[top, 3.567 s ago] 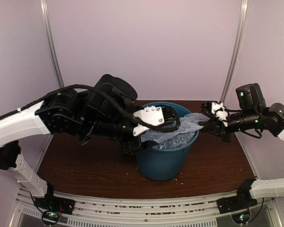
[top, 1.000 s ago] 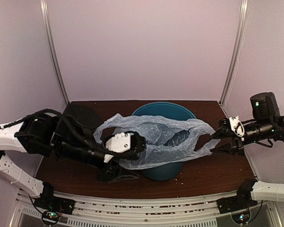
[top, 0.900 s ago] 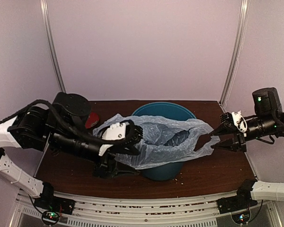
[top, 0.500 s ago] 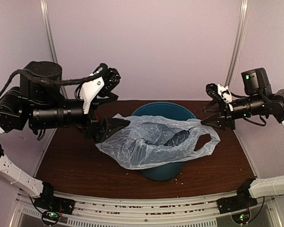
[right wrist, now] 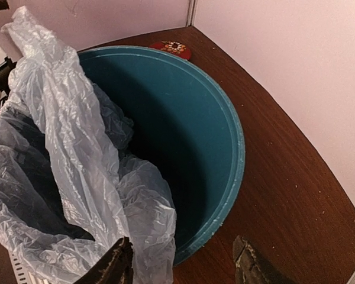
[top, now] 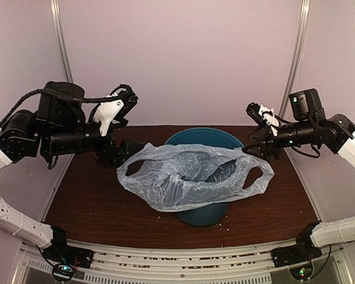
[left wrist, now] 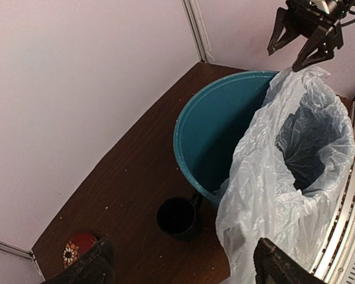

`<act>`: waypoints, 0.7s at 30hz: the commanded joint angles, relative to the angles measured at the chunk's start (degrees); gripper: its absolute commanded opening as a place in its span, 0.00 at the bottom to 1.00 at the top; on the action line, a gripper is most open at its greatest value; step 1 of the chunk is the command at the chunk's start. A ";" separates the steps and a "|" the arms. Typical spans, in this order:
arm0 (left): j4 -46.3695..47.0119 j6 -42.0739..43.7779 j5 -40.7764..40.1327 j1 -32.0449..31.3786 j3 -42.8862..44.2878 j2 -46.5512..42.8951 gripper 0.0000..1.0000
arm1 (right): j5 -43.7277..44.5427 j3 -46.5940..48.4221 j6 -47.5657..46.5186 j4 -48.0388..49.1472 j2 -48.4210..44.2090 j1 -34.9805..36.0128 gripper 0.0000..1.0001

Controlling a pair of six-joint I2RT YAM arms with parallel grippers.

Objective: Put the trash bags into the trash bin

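The trash bag (top: 183, 180), thin, pale and crinkled, lies spread over the near rim of the teal trash bin (top: 204, 216). Its middle sags into the bin and its left end hangs outside. My left gripper (top: 130, 121) hovers open up and to the left of the bag, holding nothing. My right gripper (top: 253, 131) is open above the bag's right end. In the left wrist view the bag (left wrist: 290, 177) covers the bin's (left wrist: 225, 127) right side. In the right wrist view the bag (right wrist: 65, 165) lies beside the left fingertip (right wrist: 115, 266), and the bin's rim (right wrist: 236, 148) shows between the jaws.
A small dark mug (left wrist: 178, 217) stands on the brown table beside the bin, below my left gripper. A round red coaster (left wrist: 77, 248) lies near the table's left back corner, also seen as the coaster (right wrist: 171, 47). Purple walls close in the back and sides.
Both grippers have let go of the bag and opened wide, and the left one has pulled back to its own side. The bag has settled over the bin's near rim.
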 commanded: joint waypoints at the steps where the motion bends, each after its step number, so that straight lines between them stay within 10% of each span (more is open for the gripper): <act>1: -0.56 -0.97 6.15 4.05 0.89 0.82 0.83 | 3.75 -2.47 6.10 7.60 -1.86 -3.60 0.57; 21: -7.01 0.59 20.67 5.16 4.28 4.34 0.78 | -11.15 -6.10 -5.21 -4.68 -7.68 -7.86 0.58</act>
